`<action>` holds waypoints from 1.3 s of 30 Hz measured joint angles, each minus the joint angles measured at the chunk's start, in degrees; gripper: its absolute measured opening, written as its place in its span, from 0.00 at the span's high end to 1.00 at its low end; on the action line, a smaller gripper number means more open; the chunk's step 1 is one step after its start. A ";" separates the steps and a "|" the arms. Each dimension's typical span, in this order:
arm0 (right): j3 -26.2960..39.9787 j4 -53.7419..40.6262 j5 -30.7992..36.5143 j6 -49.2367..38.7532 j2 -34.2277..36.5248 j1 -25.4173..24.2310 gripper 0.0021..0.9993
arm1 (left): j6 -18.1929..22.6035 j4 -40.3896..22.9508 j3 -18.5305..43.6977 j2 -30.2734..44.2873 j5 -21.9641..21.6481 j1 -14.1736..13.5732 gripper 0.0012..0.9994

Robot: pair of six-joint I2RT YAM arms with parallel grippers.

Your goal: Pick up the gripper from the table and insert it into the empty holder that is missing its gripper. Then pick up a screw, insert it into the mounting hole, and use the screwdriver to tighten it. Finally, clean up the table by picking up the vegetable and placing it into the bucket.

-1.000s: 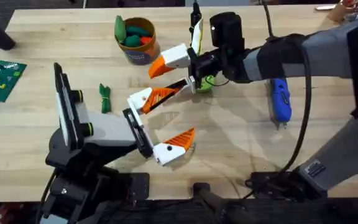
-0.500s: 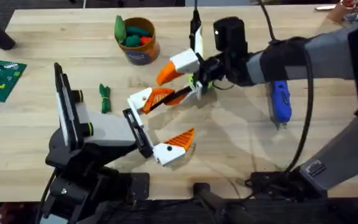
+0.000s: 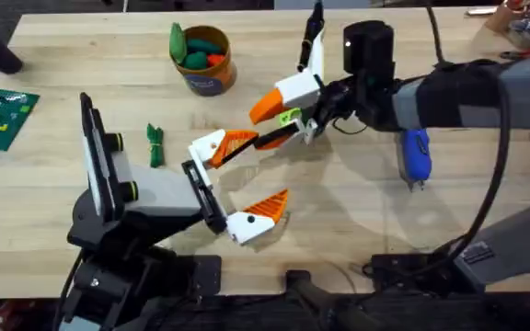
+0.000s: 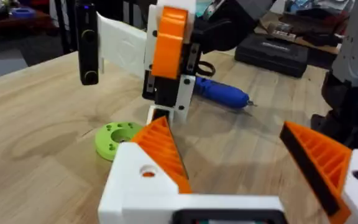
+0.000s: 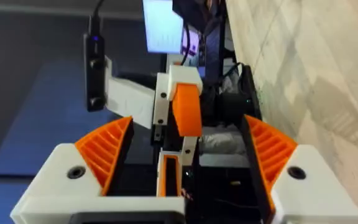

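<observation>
The long orange gripper (image 3: 235, 144) sits in the white holder (image 3: 206, 145), the far jaw of my left gripper (image 3: 270, 165), which is open wide. In the left wrist view the holder (image 4: 132, 186) shows a small hole by the orange wedge (image 4: 163, 146). My right gripper (image 3: 258, 131) is open and turned on edge, with its fingers above and below the wedge's tip. The blue screwdriver (image 3: 415, 154) lies partly under the right arm. The dark green vegetable (image 3: 156, 144) lies left of the left gripper. The bucket (image 3: 202, 81) stands at the back.
A green disc (image 3: 290, 117) lies under the right gripper, also seen from the left wrist (image 4: 117, 137). The bucket holds green and orange toy foods. A green board (image 3: 0, 115) lies at the far left edge. A black case (image 4: 272, 53) sits on the table.
My right gripper has drawn back to the right and slightly up the table, away from the holder. The orange gripper stays in the holder, and the left arm has not moved.
</observation>
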 joint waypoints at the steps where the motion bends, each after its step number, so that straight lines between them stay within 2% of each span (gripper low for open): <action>1: 0.00 0.03 0.01 -0.47 0.00 0.61 0.01 | 0.00 0.00 0.00 0.00 0.00 0.00 0.01; 8: 0.00 0.10 0.30 -2.41 0.00 3.04 0.01 | 0.01 0.00 0.00 -0.01 0.00 0.00 0.01; 10: -0.02 0.08 0.90 -2.61 0.00 3.04 0.05 | 0.01 0.00 0.00 -0.01 0.00 0.00 0.01; 12: -0.02 0.14 1.73 -2.93 0.00 3.02 0.16 | 0.00 0.00 0.00 -0.02 0.00 0.00 0.01; 16: -0.02 0.11 3.19 -3.28 0.00 3.04 0.47 | 0.00 0.00 0.00 -0.02 0.00 0.00 0.01; 25: -0.02 0.31 4.51 -2.78 0.00 3.02 0.98 | -0.73 -0.11 0.00 0.00 -0.03 0.00 0.01; 39: -0.02 0.49 6.15 -0.78 0.00 3.61 0.98 | -1.50 -0.13 0.00 0.00 -0.53 0.05 0.01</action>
